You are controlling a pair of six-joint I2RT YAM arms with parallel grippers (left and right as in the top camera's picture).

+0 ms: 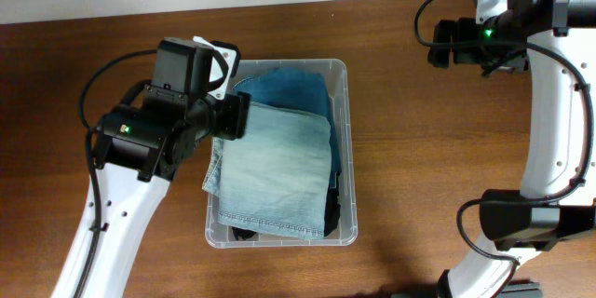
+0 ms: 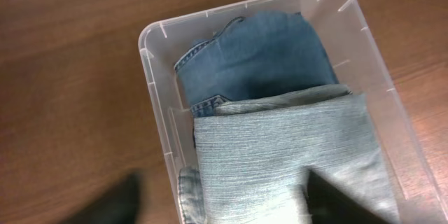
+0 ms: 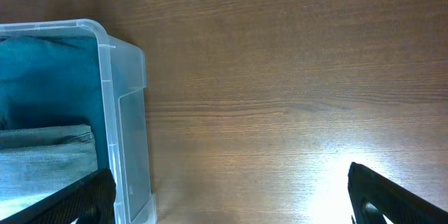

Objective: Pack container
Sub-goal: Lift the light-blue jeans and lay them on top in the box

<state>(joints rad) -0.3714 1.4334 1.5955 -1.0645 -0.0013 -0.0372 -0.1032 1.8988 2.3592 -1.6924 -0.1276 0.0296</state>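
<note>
Overhead: container [image 1: 348,130] long axis runs frame top-btm, opening up, jeans [image 1: 279,172] inside.

My table [image 1: 419,149] is dark brown wood with a fine grain running side to side, and its far edge meets a pale surface along the top of the overhead view. The container [image 1: 349,130] stands directly on it, a little left of the middle, base flat on the wood and long sides running from near to far. Bare wood shows all round it. In my right wrist view a bright patch of glare lies on the wood at the lower right, well apart from the container
</note>
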